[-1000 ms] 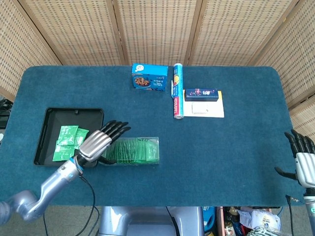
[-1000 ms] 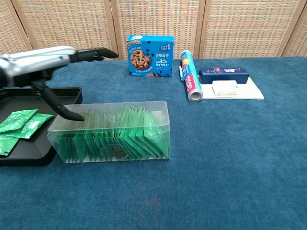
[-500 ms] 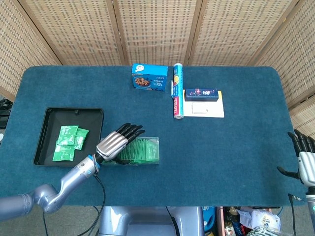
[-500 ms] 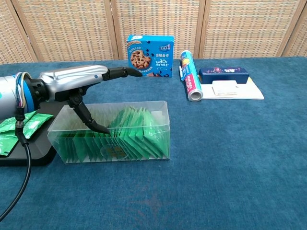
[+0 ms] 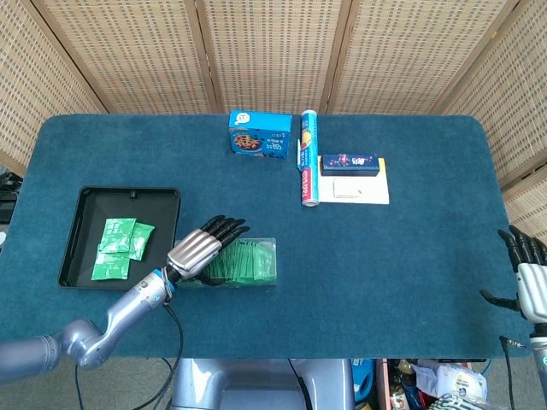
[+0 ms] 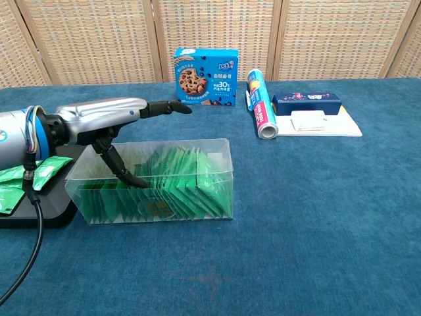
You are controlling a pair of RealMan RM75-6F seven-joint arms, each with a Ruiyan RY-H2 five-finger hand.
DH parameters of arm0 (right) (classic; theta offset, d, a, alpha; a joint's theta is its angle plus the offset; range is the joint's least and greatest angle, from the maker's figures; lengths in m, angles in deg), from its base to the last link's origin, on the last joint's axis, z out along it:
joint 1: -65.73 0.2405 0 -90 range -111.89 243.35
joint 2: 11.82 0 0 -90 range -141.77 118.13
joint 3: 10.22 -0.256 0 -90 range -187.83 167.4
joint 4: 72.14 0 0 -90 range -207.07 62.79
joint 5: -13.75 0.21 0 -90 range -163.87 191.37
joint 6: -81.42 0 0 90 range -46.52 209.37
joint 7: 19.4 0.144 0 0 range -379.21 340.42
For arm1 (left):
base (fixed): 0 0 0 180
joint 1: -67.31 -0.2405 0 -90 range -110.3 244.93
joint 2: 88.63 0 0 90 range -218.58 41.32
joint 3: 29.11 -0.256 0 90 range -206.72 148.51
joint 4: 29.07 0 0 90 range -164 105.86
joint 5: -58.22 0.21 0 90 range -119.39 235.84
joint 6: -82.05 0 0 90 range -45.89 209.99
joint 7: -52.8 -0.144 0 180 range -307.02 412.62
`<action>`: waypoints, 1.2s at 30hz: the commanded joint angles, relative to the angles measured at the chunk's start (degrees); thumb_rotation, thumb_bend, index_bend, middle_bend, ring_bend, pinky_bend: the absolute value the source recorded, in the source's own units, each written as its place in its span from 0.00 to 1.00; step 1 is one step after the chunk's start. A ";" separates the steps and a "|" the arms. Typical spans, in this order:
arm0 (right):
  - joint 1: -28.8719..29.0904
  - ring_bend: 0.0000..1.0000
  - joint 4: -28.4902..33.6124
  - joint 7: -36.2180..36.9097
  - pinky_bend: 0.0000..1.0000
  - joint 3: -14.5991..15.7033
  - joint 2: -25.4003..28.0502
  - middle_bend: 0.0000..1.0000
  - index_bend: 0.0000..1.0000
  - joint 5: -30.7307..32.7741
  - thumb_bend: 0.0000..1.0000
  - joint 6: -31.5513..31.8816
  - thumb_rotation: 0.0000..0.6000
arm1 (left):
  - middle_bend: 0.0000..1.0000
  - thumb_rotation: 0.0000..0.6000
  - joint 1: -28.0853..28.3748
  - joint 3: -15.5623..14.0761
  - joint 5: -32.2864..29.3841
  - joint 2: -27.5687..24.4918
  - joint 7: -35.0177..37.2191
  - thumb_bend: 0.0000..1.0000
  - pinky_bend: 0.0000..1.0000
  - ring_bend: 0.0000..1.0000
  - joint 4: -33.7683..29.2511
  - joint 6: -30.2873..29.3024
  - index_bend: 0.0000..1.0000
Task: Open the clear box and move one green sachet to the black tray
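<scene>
Chest view: left hand (image 6: pixel 99 118) over box (image 6: pixel 154 181), fingers (image 6: pixel 168 106) spread flat, thumb above sachets (image 6: pixel 177 178), nothing grasped. Box long axis left-right; tray (image 5: pixel 85 205) just left. Right hand (image 5: pixel 528 278) far off, open.

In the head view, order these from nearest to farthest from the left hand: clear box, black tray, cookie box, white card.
From the left hand:
1. clear box, directly under it
2. black tray, to its left
3. cookie box, at the far edge
4. white card, far right
</scene>
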 commanded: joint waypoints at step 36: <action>0.34 0.00 0.49 -0.28 0.00 0.27 0.06 0.00 0.00 -0.36 0.00 -0.72 1.00 | 0.00 1.00 6.33 7.05 -24.47 -14.04 9.44 0.54 0.00 0.00 -3.37 19.04 0.21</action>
